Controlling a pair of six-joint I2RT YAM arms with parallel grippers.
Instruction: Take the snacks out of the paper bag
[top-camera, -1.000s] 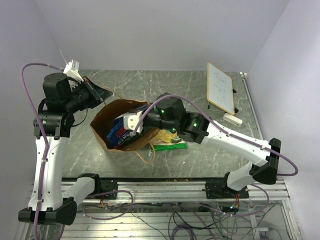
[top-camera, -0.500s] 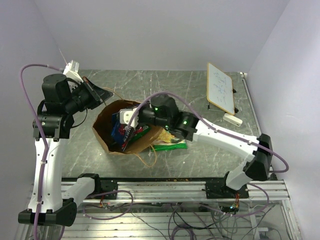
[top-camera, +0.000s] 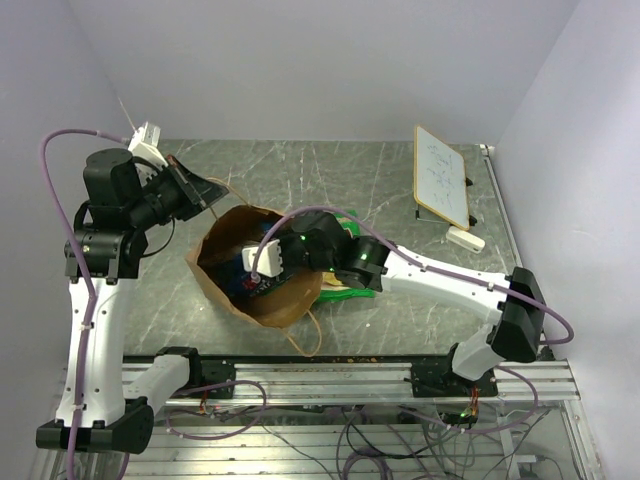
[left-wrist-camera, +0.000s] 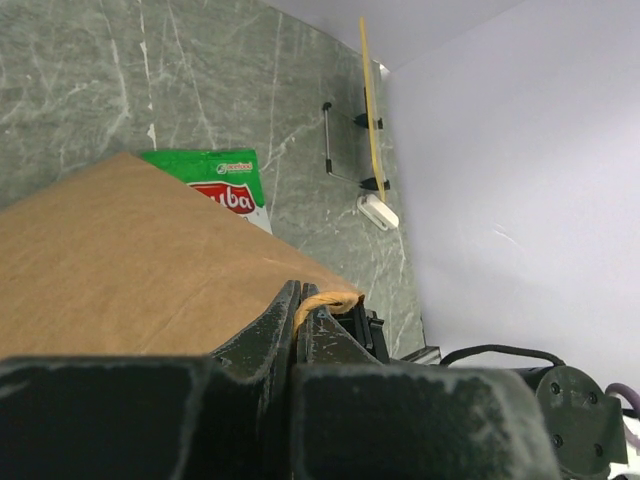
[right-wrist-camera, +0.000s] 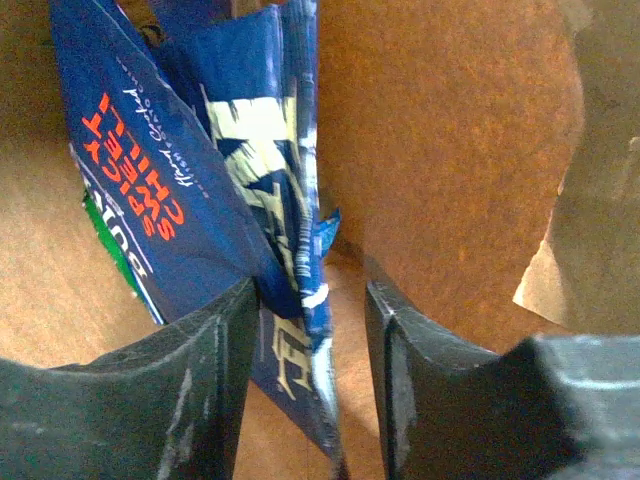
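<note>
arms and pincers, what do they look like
White links with black joint housings on the left arm and right arm, a mauve cable along each, green lights on the right one. Dark, scuffed fingers on the left pincer and right pincer.

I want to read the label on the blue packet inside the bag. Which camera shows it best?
The right wrist view: the blue packet is close up, red lettering legible. The top external view shows only a blue sliver inside the paper bag; the left wrist view shows just the bag's outside.
</note>
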